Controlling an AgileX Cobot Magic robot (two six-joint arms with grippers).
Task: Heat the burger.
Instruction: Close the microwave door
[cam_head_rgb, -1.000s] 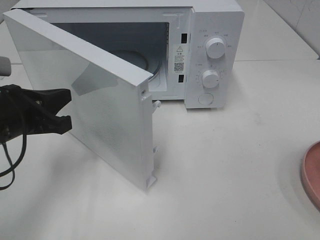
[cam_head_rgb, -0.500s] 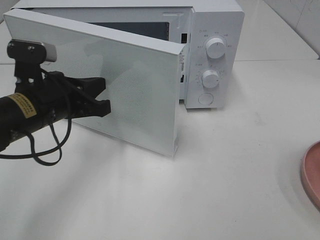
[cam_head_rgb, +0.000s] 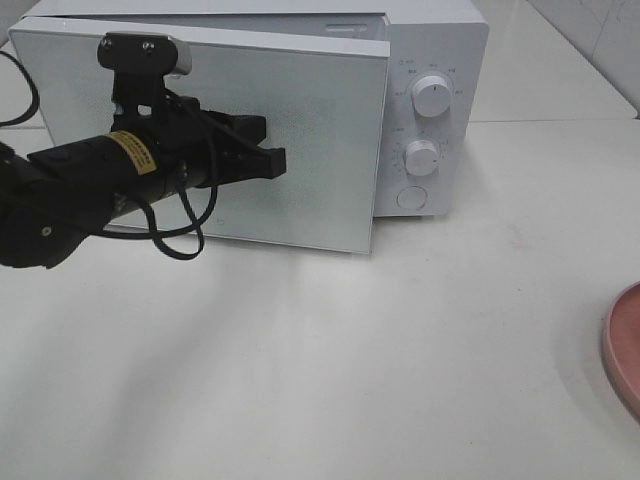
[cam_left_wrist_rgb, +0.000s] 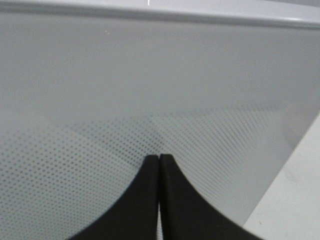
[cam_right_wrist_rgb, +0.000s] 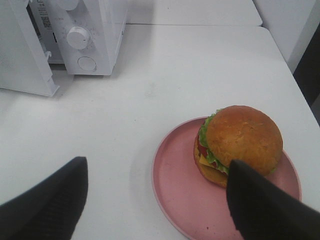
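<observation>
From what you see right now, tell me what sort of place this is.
Probably a kitchen counter, or a mock-up of one: a white microwave with two dials stands on a white table, a burger waits on a pink plate, and pale tiling shows behind.

White tabletop (cam_head_rgb: 420, 380), pale tiled wall (cam_head_rgb: 600, 40) behind, soft light
</observation>
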